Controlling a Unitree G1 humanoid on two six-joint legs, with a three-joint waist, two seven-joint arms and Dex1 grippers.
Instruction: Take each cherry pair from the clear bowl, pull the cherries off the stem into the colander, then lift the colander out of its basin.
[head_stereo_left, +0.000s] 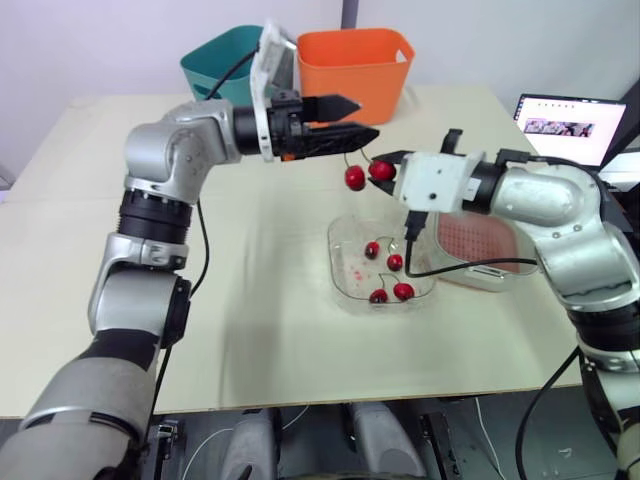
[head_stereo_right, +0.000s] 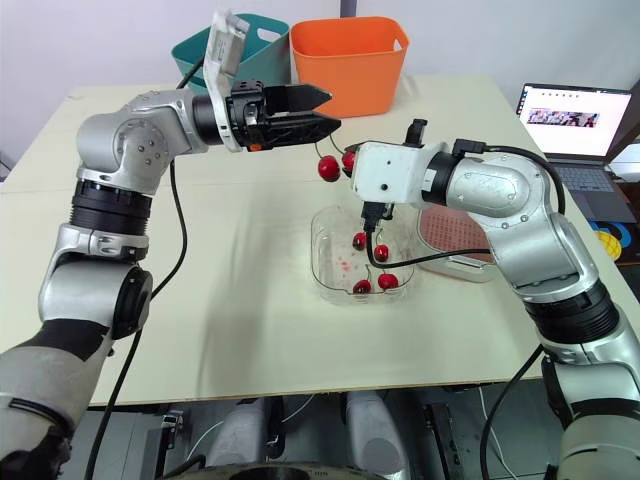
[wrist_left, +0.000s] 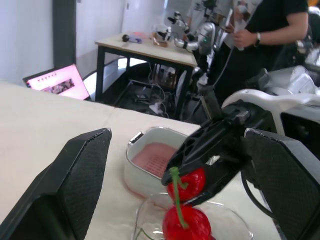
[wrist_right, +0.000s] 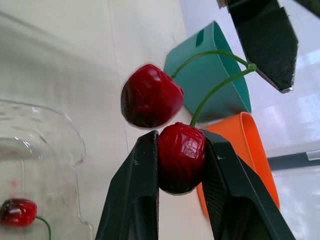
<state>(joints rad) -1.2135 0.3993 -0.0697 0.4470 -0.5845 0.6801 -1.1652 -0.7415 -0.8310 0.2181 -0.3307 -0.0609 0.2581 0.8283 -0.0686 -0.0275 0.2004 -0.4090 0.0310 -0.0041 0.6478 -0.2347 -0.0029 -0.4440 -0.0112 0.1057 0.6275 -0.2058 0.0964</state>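
Nearest me on the table (head_stereo_left: 250, 330) is the clear bowl (head_stereo_left: 345, 275), with 4 cherries (head_stereo_left: 395, 262) in it. Just beside it, on my right, the colander (head_stereo_left: 478, 238) sits in its basin (head_stereo_left: 492, 277).

Past the bowl's far rim, the cherry pair (head_stereo_left: 355, 178) is up in the air, not over the colander. My right gripper (wrist_right: 181, 150) is clamped on 1 cherry (wrist_right: 181, 157). The other cherry hangs free against it, on the left side. My left gripper (head_stereo_left: 362, 118) stands wide open. The joined end of the stem (wrist_left: 176, 194) reaches up to it, at or just beside 1 finger (wrist_right: 262, 45), and I cannot tell whether they touch. Furthest back are the teal bin (head_stereo_left: 222, 62) and the orange bin (head_stereo_left: 355, 62).

The pair's long axis runs along the stems, with the fruit at the bottom and the joined tip at the top. It stands steep and leans up toward the left gripper.

To do this step well, I judge that I should:

1. Close the left fingers on the joined tip, not lower down where the 2 stems split.
2. Carry both grippers together to the right, until the fruit hangs over the colander.
3. Pull the right gripper straight down along the stem line. Pulling sideways would bend the stem instead of freeing the fruit.
4. Keep the right grip light, since a hard squeeze could bruise the cherry.

The free cherry might drop early, so I would not start pulling until the pair is over the colander.
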